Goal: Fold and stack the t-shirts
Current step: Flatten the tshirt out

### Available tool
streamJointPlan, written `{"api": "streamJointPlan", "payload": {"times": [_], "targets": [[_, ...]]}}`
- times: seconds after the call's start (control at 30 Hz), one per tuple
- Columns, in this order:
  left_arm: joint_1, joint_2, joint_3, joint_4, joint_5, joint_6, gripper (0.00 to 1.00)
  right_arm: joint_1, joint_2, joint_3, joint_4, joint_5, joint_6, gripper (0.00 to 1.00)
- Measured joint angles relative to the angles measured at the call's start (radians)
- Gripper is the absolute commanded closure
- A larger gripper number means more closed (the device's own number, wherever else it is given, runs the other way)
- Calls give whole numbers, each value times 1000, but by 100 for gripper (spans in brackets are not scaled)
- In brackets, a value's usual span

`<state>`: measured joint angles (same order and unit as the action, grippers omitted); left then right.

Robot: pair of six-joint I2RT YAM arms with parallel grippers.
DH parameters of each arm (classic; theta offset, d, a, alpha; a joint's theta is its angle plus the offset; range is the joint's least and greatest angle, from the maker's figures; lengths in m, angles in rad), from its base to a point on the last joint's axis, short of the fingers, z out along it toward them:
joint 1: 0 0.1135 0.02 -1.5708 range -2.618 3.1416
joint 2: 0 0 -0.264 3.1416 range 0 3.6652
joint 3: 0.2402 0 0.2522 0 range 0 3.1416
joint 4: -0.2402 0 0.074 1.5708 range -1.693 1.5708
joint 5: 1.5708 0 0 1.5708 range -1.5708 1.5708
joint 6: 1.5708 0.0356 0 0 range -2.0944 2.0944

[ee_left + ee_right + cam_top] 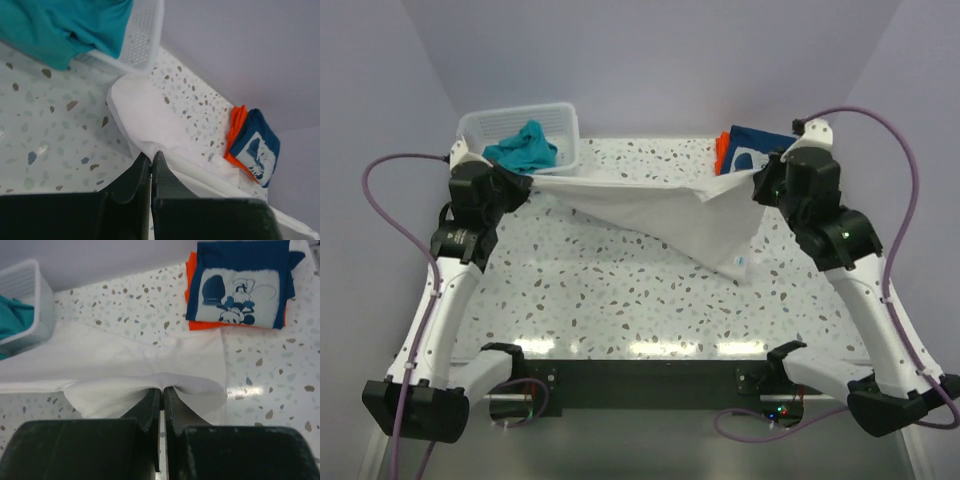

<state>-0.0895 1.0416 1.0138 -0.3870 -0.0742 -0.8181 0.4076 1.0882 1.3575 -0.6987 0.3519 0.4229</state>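
Note:
The white t-shirt (655,215) hangs stretched between my two grippers above the table, its lower part drooping to the table at the right. My left gripper (528,182) is shut on its left edge, seen pinched in the left wrist view (151,154). My right gripper (758,182) is shut on its right edge, seen in the right wrist view (162,388). The teal t-shirt (523,148) lies crumpled in the basket. The navy t-shirt (755,148) with white cartoon print lies folded on the folded orange t-shirt (721,152) at the back right.
A white mesh basket (565,122) stands at the table's back left, just behind my left gripper. The speckled table (600,300) ends at walls behind and at both sides.

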Motion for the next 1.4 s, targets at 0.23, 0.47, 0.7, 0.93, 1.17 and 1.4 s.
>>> {"api": "streamJointPlan", "payload": {"times": [0.23, 0.47, 0.7, 0.93, 1.17, 1.4], "targets": [[-10, -58, 315, -20, 8, 6, 100, 0, -38, 360, -60, 23, -96, 100], [-10, -156, 595, -30, 46, 37, 100, 0, -82, 694, -158, -71, -169, 100], [-10, -190, 830, -82, 113, 56, 100, 0, -121, 923, -241, -201, -196, 100], [-10, -211, 880, -153, 122, 56, 100, 0, -140, 936, -282, -237, -223, 100], [-10, -204, 638, -110, 88, 85, 100, 0, -149, 607, -190, -116, -269, 100], [-10, 60, 180, 6, -10, 127, 100, -10, 108, 221, -23, -5, -312, 100]]}}
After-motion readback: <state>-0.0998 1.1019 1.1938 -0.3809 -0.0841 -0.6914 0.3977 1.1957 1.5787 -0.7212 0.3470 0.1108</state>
